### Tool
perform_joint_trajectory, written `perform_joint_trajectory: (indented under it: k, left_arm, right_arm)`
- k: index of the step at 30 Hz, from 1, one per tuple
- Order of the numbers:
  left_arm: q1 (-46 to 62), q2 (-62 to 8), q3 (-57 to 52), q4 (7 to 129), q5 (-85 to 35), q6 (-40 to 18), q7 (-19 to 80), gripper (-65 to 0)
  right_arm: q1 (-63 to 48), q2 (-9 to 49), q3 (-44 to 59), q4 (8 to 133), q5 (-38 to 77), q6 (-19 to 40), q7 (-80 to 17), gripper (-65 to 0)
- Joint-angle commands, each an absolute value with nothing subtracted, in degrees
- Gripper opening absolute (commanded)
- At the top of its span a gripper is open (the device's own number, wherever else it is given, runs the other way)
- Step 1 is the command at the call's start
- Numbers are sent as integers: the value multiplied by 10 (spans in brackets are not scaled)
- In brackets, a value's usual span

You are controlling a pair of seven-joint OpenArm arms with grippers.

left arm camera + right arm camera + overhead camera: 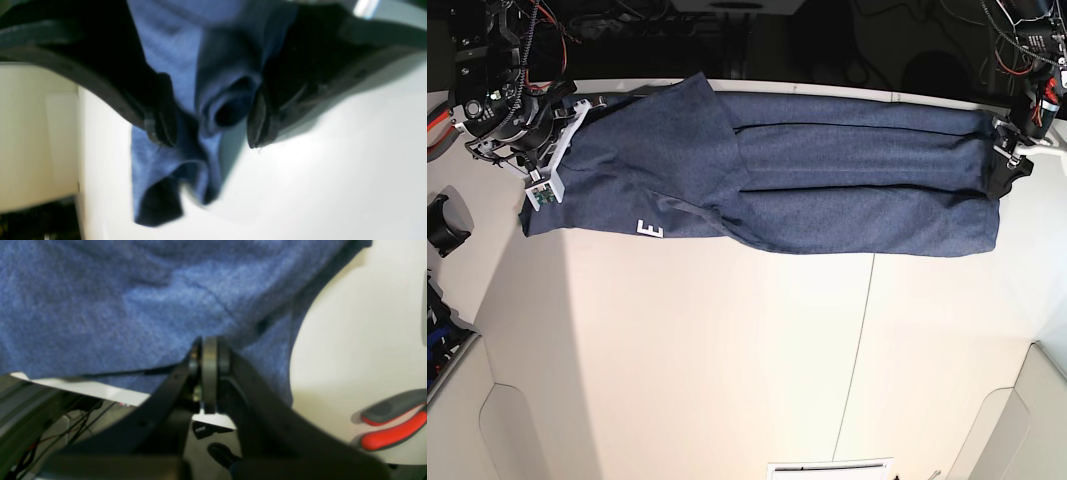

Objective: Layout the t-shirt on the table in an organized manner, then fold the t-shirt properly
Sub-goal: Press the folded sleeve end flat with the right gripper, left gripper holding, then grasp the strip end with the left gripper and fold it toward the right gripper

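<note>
The slate-blue t-shirt (827,190) lies in a long band across the far part of the white table (727,360), doubled lengthwise, with a white letter (649,230) showing near its left end. At that left end my right gripper (208,370) is shut, its pads pressed together above the shirt by the table's far edge. Over at the right end, my left gripper (211,130) stands partly open. Its two fingers (163,123) straddle a bunched fold of the shirt (173,50), well above the tabletop (333,166).
A red-and-grey handled tool (393,433) lies on the table near the right gripper. A black round object (442,225) sits at the left edge. Raised white corner panels (522,430) (1017,420) flank the near side. Cables and dark gear (677,30) hang behind the far edge.
</note>
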State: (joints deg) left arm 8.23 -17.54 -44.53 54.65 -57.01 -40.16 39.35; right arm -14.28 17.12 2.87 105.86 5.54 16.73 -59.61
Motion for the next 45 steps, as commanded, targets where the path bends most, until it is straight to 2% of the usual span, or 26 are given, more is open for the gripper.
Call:
perform_joint_trajectory:
  k: [1, 12, 13, 14, 17, 24, 33, 36, 45]
  left_arm:
    - [76, -183, -439, 542, -568, -400, 401, -270]
    - [59, -179, -413, 536, -559, -400, 401, -280]
    - [59, -179, -413, 536, -559, -400, 401, -314]
    - [59, -179, -413, 536, -560, -400, 400, -379]
    - [59, -179, -413, 536, -578, -400, 386, -650]
    - [58, -179, -413, 543, -705, -400, 405, -650]
    - [59, -142, -411, 621, -848, -400, 574, -650]
    - [59, -121, -388, 652, -850, -400, 608, -650]
    - [49, -70, -234, 664, -850, -400, 594, -650]
  right_arm:
    - [-139, 176, 32, 1068, 56, 169, -589, -650]
    - [-138, 176, 32, 1068, 56, 169, -587, -650]
    - [-138, 176, 32, 1068, 56, 169, -587, -650]
    - [-138, 176, 32, 1068, 56, 169, -587, -650]
    - [-138, 176, 32, 1068, 56, 169, -587, -650]
    - [-138, 176, 32, 1068, 56, 169, -577, -650]
    - [-138, 176, 32, 1068, 56, 169, -569, -650]
    - [-138, 176, 32, 1068, 56, 169, -568, -650]
    - [-137, 176, 32, 1068, 56, 169, -568, -650]
